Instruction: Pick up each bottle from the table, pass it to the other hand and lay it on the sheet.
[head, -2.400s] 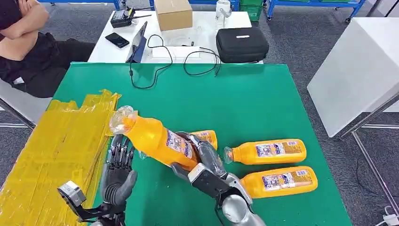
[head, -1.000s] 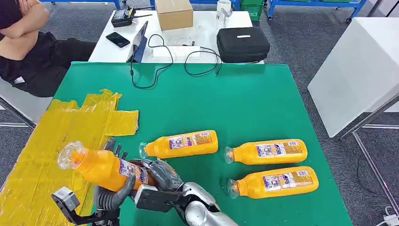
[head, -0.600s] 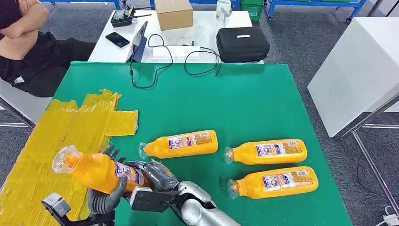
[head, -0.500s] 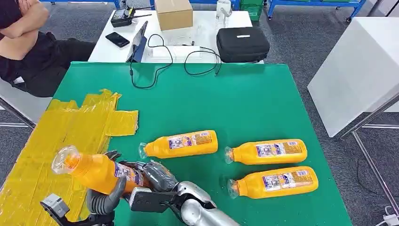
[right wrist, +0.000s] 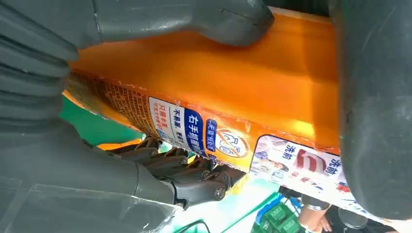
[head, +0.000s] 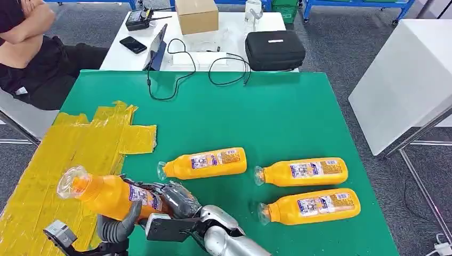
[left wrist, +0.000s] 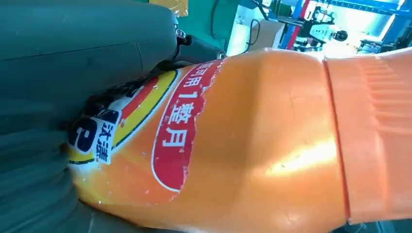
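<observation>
Beyond my green worktop (head: pixel 277 106) I see a white desk (head: pixel 224 29), grey carpet (head: pixel 341 42), and a white table (head: pixel 410 69) right.

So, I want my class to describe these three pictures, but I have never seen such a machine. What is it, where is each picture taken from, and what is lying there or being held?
It is a humanoid robot with two silver arms ending in fingered hands. The wide picture is from a camera high on its body, looking down at a green table. The two close-ups come from cameras at its wrists, so they look turned.

The left hand and the right hand both grip one orange bottle, above the edge of a yellow sheet: a handover between hands. Three more orange bottles lie on the table: one in the middle and two to the right. Behind stands a white table with a black case.
</observation>
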Available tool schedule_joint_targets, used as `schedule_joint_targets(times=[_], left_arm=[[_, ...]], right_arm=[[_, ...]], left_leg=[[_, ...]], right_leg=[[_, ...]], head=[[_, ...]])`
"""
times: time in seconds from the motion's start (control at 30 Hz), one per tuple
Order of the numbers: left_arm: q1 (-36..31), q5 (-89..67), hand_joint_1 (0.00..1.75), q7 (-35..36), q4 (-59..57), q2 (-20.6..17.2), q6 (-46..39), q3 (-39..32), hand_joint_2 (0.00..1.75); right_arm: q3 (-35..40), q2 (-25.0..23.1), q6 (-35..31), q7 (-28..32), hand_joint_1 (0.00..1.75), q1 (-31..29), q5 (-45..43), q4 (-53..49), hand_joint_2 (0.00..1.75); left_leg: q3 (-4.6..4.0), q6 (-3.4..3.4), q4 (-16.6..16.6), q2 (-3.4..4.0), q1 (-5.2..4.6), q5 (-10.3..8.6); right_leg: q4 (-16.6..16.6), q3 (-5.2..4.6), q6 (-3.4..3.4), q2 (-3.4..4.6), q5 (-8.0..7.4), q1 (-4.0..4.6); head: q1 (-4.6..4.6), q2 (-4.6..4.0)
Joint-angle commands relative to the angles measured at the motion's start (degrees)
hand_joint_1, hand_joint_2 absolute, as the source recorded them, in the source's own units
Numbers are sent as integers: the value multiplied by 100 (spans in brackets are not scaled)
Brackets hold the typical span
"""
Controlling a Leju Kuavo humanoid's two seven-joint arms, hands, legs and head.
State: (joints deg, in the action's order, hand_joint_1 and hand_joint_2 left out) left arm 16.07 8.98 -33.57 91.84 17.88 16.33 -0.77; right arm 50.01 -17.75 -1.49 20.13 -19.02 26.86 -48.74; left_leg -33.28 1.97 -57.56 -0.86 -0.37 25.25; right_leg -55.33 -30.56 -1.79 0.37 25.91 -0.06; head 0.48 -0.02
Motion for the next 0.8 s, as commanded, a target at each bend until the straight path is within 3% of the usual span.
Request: schedule_joint_targets(times=[0.03,0.13,0.17,0.2,0.23,0.27,0.5,0.63,0.8], left_arm=[[-332,4,175,-32,-167,77,116,123,175],[-319,-92,175,-11,-133,127,-76,62,175],[-315,-280,175,31,-95,183,-393,-1,175],[-304,-567,175,3,-6,212,-792,-28,175],[-302,-724,175,-25,86,212,-1159,-36,175],[-288,-797,175,-32,227,212,-1423,-99,175],[-418,-2102,175,-98,418,-15,-2531,-873,175],[-420,-2331,175,-95,417,-22,-2651,-964,175],[-566,-3907,175,-99,385,-181,-4202,-1569,175]], right_arm=[[241,-26,12,-76,175,413,48,188,175],[115,-17,-104,-89,175,455,55,115,175],[17,-15,-234,-91,155,499,52,34,175],[-105,-5,-356,-100,5,572,53,-124,175],[-225,25,-434,-107,0,652,59,-338,175],[-373,87,-433,-177,0,704,5,-594,0],[-988,592,-388,-328,0,727,20,-1779,0],[-1030,597,-347,-355,0,762,36,-1838,0],[-1166,771,-405,-360,0,690,118,-2054,0]], left_leg=[[7,-9,5,-14,5,-2],[8,-8,6,-15,4,-2],[10,-12,6,-18,5,-2],[6,-9,4,-16,5,-2],[4,-7,3,-15,4,-1],[5,-11,2,-20,7,-1],[0,-9,3,-11,2,-3],[1,-13,1,-5,4,-2],[-1,-14,1,-8,6,-5]], right_leg=[[9,15,1,-20,3,5],[9,16,0,-21,3,3],[11,21,1,-27,4,5],[9,16,1,-22,3,5],[6,12,0,-20,3,4],[9,17,1,-28,5,7],[4,11,2,-16,2,3],[4,12,2,-12,1,5],[4,12,2,-17,-1,6]], head=[[0,0],[0,0],[0,0],[0,0],[0,0],[0,0],[0,0],[0,0],[2,0]])
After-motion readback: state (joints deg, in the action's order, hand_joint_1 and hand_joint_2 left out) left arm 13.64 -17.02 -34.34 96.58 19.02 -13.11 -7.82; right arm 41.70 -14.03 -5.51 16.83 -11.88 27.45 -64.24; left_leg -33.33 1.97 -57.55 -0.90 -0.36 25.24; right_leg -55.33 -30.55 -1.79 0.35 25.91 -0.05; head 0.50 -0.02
